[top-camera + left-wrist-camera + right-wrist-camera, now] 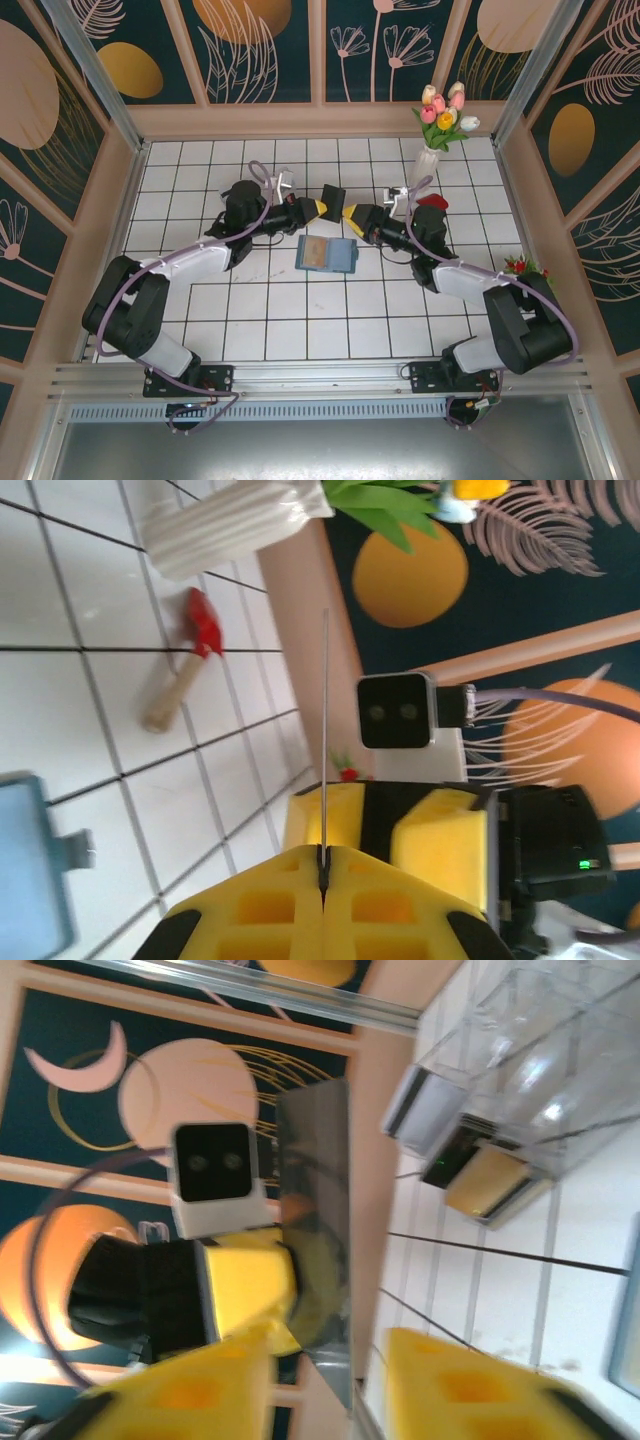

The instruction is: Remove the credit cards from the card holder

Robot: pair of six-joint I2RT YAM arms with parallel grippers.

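Note:
The teal card holder [341, 257] lies open on the white tiles, with a tan credit card [314, 251] showing in its left half. Just beyond it, my left gripper [323, 209] is shut on another credit card [333, 194], held on edge above the table. From the left wrist this card [325, 730] is a thin line rising out of the closed jaws [322, 865]. My right gripper [349, 213] faces it tip to tip. Its fingers [335, 1345] stand apart on either side of the grey, shiny card [315, 1200]. I cannot tell whether they touch it.
A clear plastic box [520, 1050] with cards inside stands on the tiles behind the left arm. A white vase of tulips [430, 160] and a small red-capped toy [200, 630] sit at the back right. Wooden walls [120, 200] ring the tiled floor.

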